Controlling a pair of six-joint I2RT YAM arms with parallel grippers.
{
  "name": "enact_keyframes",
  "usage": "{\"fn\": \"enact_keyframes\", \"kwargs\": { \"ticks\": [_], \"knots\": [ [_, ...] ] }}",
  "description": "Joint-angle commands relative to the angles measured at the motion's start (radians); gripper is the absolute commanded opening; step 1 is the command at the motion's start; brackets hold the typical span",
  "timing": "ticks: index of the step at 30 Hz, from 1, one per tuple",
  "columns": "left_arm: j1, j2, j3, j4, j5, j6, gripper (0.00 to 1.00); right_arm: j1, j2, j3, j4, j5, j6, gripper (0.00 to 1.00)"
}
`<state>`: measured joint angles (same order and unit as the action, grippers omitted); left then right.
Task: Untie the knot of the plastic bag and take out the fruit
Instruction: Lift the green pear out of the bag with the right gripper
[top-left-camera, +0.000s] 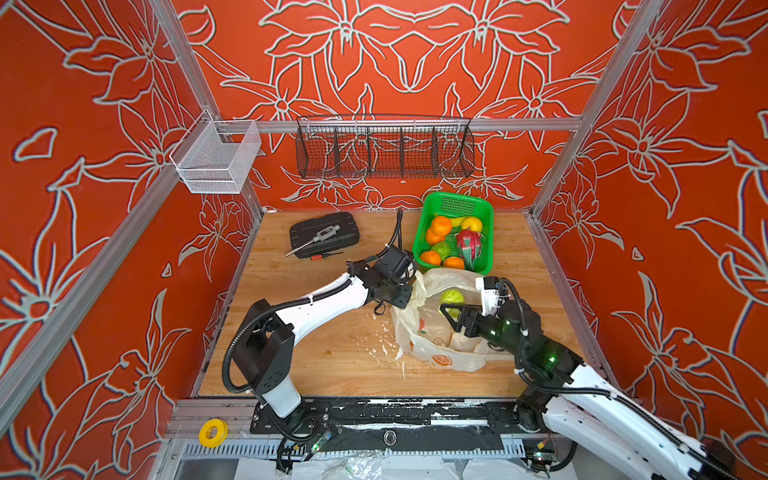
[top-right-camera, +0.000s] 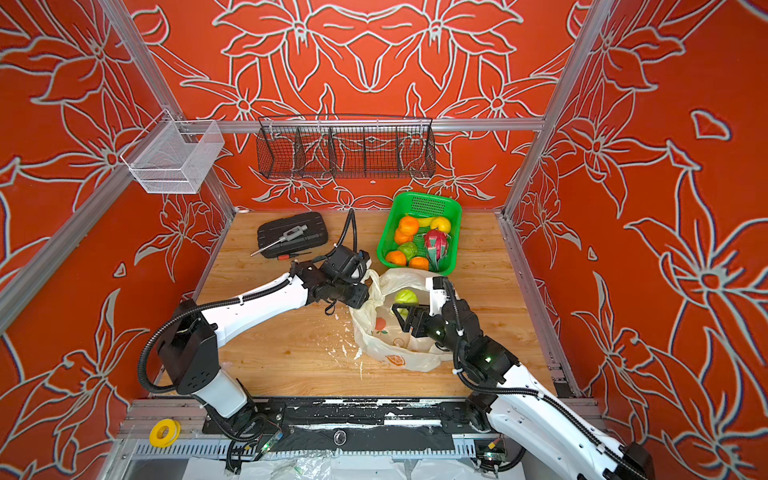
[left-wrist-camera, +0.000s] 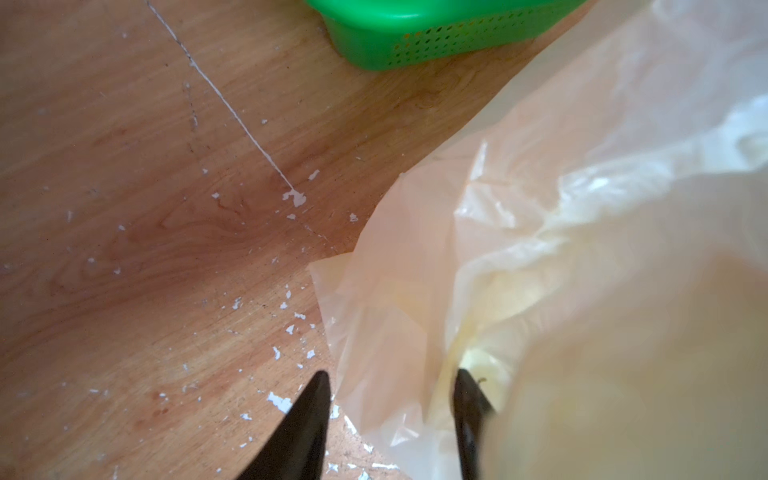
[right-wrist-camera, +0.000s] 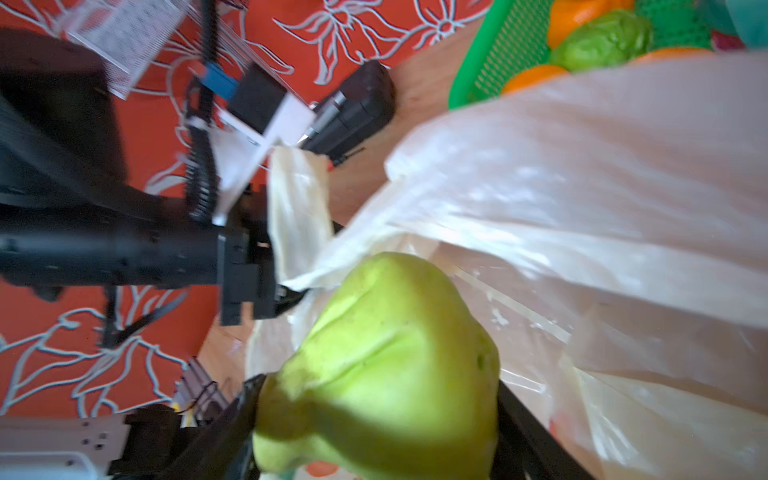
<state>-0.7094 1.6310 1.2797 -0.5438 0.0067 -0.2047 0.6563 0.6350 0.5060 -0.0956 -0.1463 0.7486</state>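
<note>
Green basket holds oranges, dragon fruit; right gripper jaws clasp green fruit in plastic bag mouth; left gripper jaws parted.

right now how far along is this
Done: the plastic bag is open, no knot visible; oranges and a dragon fruit lie in the green basket. In hand: the right gripper holds a green fruit above the bag; the left gripper, jaws apart, straddles its rim. Left: carrying that fruit clear.

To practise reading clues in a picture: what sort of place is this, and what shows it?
Probably a robot test booth, not a kitchen: two robot arms mounted on a rail at a wooden table, metal frame posts with red flower-patterned walls, and the right gripper holding a green fruit.
</note>
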Motion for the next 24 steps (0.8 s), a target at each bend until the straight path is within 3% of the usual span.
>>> {"fn": "enact_keyframes", "kwargs": {
  "ticks": [1, 4, 6, 9, 13, 19, 24],
  "knots": [
    [0.002, -0.06, -0.017, 0.007, -0.023, -0.005, 0.59, 0.002, -0.012, 0.086, 0.01, -0.04, 0.053, 0.71],
    [0.001, -0.092, -0.03, 0.014, -0.004, 0.006, 0.68, -0.001, 0.012, 0.164, -0.025, 0.055, 0.053, 0.7],
    [0.002, -0.129, -0.047, 0.02, 0.059, 0.027, 0.74, -0.018, 0.06, 0.25, -0.134, 0.16, 0.037, 0.69],
    [0.002, -0.199, -0.087, 0.025, 0.179, 0.071, 0.81, -0.083, 0.19, 0.396, -0.244, 0.191, -0.027, 0.68],
    [0.002, -0.263, -0.119, -0.045, 0.18, 0.056, 0.88, -0.19, 0.368, 0.548, -0.268, 0.118, -0.099, 0.68],
    [0.002, -0.362, -0.204, -0.094, 0.268, 0.025, 0.9, -0.342, 0.689, 0.725, -0.315, -0.091, -0.199, 0.66],
    [0.002, -0.523, -0.249, -0.091, 0.305, -0.001, 0.98, -0.33, 0.801, 0.604, -0.204, -0.261, -0.176, 0.62]
  ]
}}
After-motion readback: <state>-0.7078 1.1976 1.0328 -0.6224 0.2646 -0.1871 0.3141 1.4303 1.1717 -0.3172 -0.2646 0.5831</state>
